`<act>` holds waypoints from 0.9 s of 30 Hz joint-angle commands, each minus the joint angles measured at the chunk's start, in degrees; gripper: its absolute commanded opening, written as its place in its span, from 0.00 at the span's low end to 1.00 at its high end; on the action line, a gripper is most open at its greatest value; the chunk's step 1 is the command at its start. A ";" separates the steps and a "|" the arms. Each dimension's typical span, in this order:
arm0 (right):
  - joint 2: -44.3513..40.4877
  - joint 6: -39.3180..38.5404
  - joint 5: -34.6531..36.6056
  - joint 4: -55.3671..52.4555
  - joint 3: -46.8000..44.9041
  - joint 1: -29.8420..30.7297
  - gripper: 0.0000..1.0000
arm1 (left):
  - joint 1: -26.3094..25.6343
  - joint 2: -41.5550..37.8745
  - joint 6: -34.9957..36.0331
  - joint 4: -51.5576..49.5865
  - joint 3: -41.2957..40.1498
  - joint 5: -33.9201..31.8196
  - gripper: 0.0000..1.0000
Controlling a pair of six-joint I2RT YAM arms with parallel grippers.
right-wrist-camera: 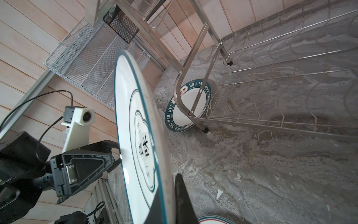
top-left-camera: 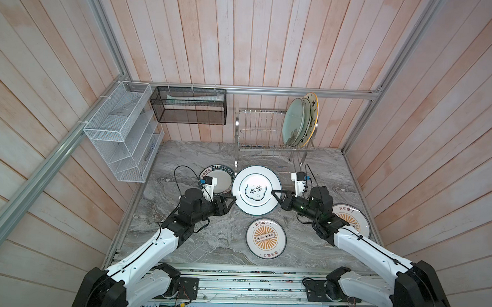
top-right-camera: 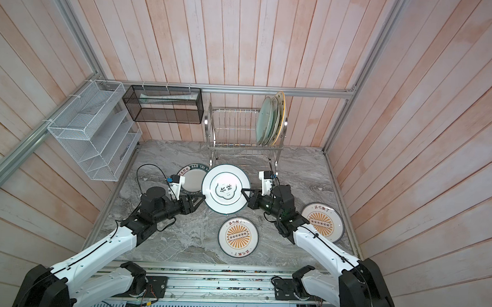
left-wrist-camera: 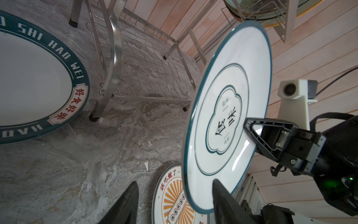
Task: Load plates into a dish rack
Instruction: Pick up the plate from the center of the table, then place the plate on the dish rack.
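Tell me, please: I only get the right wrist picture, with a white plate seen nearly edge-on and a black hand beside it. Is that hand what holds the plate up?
Observer: It seems not. In the left wrist view the left hand has its fingers wide apart, either side of the rim of the quatrefoil plate, not pinching it.
Visitor: So what holds it?
Observer: The right hand, the one that carries your camera. Both top views show it shut on the opposite rim.
Visitor: Are any plates racked yet?
Observer: Yes: three plates stand on edge at the right end of the upper tier of the dish rack.
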 commanded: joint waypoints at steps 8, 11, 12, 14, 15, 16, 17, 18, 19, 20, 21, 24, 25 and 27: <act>-0.65 1.37 -3.71 9.23 -0.46 -0.34 0.00 | 0.12 1.38 -0.92 8.43 0.84 4.44 0.60; 0.17 2.66 -4.21 11.77 -1.23 -0.34 0.00 | 0.11 1.47 -4.66 14.10 -1.66 3.36 0.55; 0.46 2.93 -4.15 12.49 -1.48 -0.34 0.00 | 0.10 1.52 -5.65 15.83 -2.42 2.93 0.54; 0.79 3.32 -4.24 13.47 -1.85 -0.34 0.00 | -0.01 1.23 -7.25 18.56 -3.80 1.83 0.53; 0.96 3.48 -4.43 13.91 -1.98 -0.34 0.00 | -0.01 1.01 -7.54 19.16 -4.24 1.17 0.53; 1.18 3.58 -4.55 14.14 -1.91 -0.34 0.00 | -0.06 0.81 -7.65 19.30 -4.42 0.66 0.53; 1.37 3.68 -4.82 14.24 -2.00 -0.34 0.00 | -0.10 0.64 -7.65 19.35 -4.44 0.39 0.53; 1.65 3.90 -5.21 14.74 -2.00 -0.34 0.00 | -0.10 0.59 -7.65 19.49 -4.44 0.29 0.52; 1.91 4.15 -5.59 15.23 -2.11 -0.34 0.00 | -0.10 0.53 -7.65 19.72 -4.44 0.21 0.52; 2.18 4.44 -5.95 15.81 -2.11 -0.34 0.00 | -0.17 0.57 -7.78 20.04 -4.52 0.12 0.51; 2.49 4.71 -6.12 16.40 -2.19 -0.29 0.00 | -0.18 0.51 -7.98 20.52 -4.69 0.03 0.50; 3.55 6.05 -6.50 18.84 -2.65 -0.03 0.00 | -0.43 0.50 -9.16 22.94 -5.72 -0.93 0.46; 3.90 6.47 -6.57 19.73 -2.88 0.02 0.00 | -0.53 0.62 -9.83 23.98 -6.12 -1.33 0.44; 4.78 6.77 -6.95 20.45 -2.69 0.41 0.00 | -0.65 0.63 -10.36 25.18 -6.42 -1.89 0.43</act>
